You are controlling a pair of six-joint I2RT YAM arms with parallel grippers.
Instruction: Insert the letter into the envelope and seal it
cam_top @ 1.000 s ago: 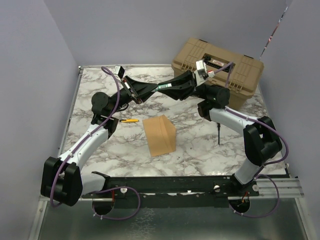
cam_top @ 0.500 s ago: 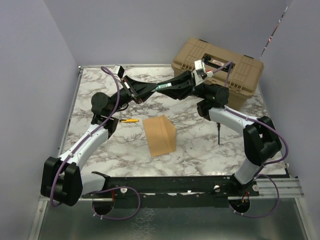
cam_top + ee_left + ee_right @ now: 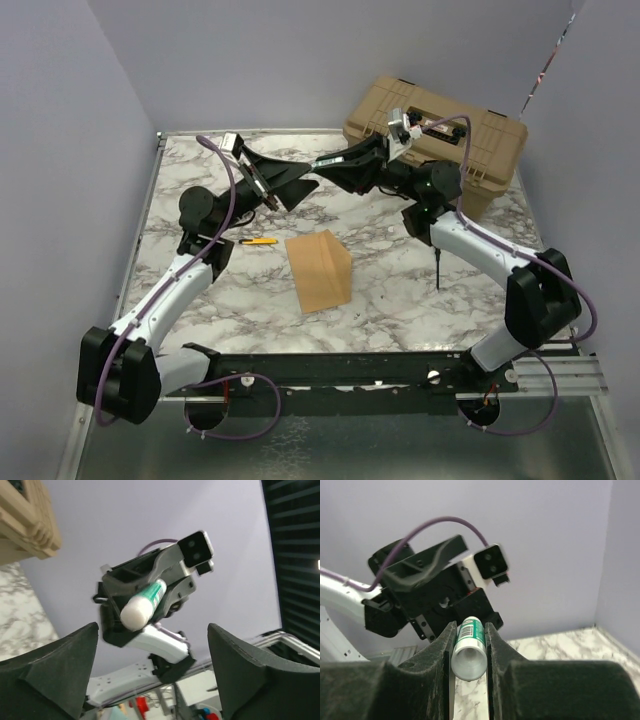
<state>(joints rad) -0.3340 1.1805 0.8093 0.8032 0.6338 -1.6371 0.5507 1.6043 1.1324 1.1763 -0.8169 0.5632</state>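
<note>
A robotics lab test cell. Plain lavender-grey panel walls (image 3: pixel 300 60) box in a marble-patterned counter (image 3: pixel 200 290) on three sides. Two black-and-white robot arms, the left arm (image 3: pixel 165 300) and the right arm (image 3: pixel 480 250), are bolted to a black rail (image 3: pixel 340 368) at the near edge, with purple cables (image 3: pixel 235 195) looping along them. A tan hard-shell case (image 3: pixel 470 135) sits at the far right corner. Sheet metal (image 3: pixel 330 450) lies in front of the rail.
</note>
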